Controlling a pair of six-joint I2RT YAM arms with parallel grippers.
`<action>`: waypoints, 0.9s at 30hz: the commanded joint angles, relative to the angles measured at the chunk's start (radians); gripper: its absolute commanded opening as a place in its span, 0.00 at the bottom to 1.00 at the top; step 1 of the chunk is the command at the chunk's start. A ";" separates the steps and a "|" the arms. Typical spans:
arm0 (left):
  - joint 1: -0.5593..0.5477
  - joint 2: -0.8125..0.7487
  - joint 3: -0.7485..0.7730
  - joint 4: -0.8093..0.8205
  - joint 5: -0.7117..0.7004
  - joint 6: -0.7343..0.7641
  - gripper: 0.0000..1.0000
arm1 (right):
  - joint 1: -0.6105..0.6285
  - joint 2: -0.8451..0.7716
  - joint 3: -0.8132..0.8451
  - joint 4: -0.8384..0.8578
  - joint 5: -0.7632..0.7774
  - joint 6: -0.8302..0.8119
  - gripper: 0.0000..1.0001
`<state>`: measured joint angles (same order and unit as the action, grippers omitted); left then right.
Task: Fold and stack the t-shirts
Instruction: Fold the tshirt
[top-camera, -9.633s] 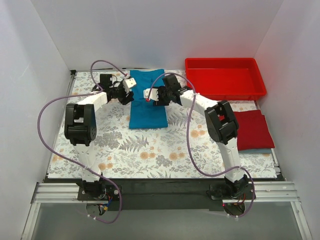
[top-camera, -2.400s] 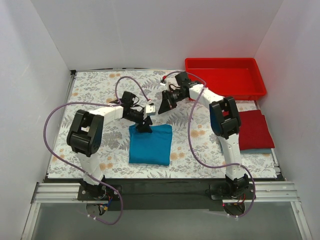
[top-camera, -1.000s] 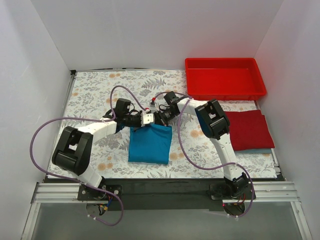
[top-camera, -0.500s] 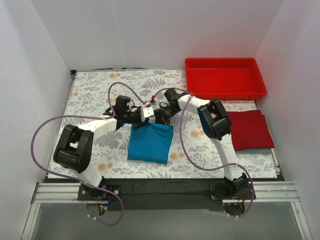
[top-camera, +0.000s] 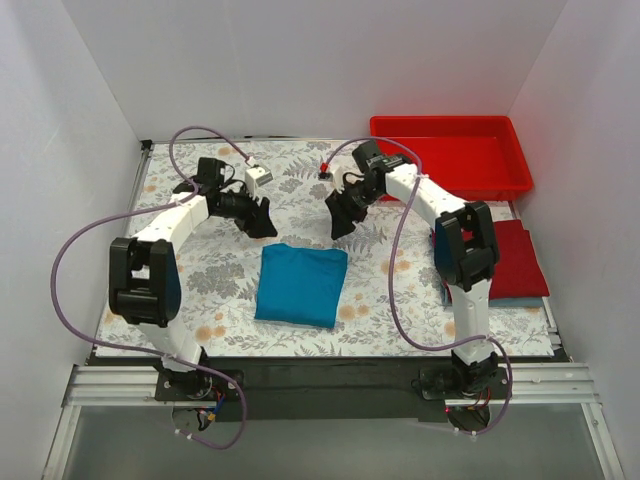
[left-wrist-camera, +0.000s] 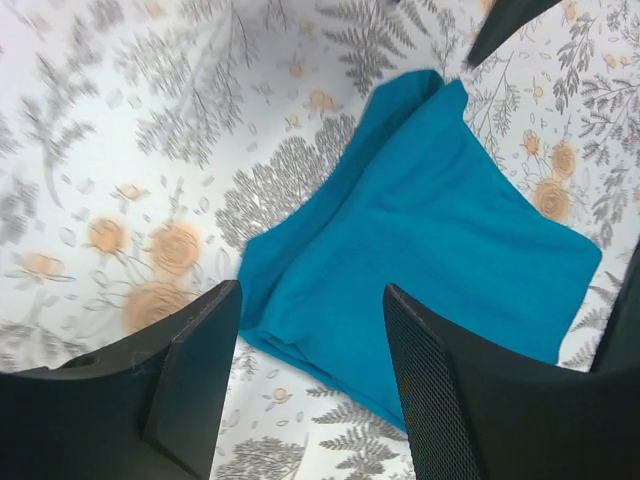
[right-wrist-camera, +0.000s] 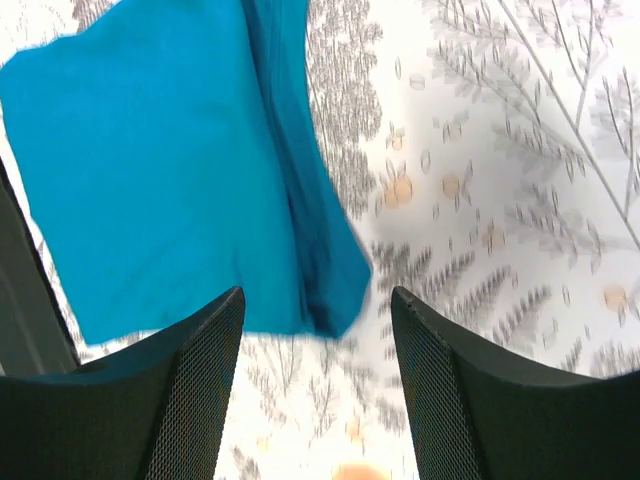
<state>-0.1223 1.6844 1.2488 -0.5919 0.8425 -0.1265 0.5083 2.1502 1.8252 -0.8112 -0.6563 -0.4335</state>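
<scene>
The teal-blue t-shirt (top-camera: 300, 284) lies folded in a rectangle on the flowered table, near the front middle. It also shows in the left wrist view (left-wrist-camera: 420, 230) and the right wrist view (right-wrist-camera: 170, 160). My left gripper (top-camera: 263, 222) is open and empty, raised behind the shirt's far left corner. My right gripper (top-camera: 341, 222) is open and empty, raised behind its far right corner. A folded red t-shirt (top-camera: 510, 260) lies at the right edge on top of a bluish one (top-camera: 520, 301) that barely shows.
A rigid red plastic tray (top-camera: 450, 155) stands at the back right. White walls enclose the table on three sides. Purple cables loop from both arms over the flowered tabletop (top-camera: 200, 290).
Both grippers have let go of the teal shirt's far edge, opened and pulled up and back, the left one to the left, the right one to the right. The shirt stays folded.
</scene>
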 joint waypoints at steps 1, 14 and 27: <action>-0.008 0.064 0.041 -0.131 -0.005 -0.065 0.58 | -0.007 -0.070 -0.081 -0.085 0.026 -0.057 0.66; -0.008 0.228 0.115 -0.161 -0.075 -0.035 0.54 | 0.002 0.016 -0.144 -0.088 0.047 -0.045 0.53; -0.010 0.244 0.072 -0.126 -0.114 -0.015 0.51 | 0.013 0.011 -0.093 -0.089 0.012 -0.022 0.49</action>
<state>-0.1276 1.9450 1.3247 -0.7319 0.7307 -0.1570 0.5125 2.1704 1.6859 -0.8890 -0.6094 -0.4667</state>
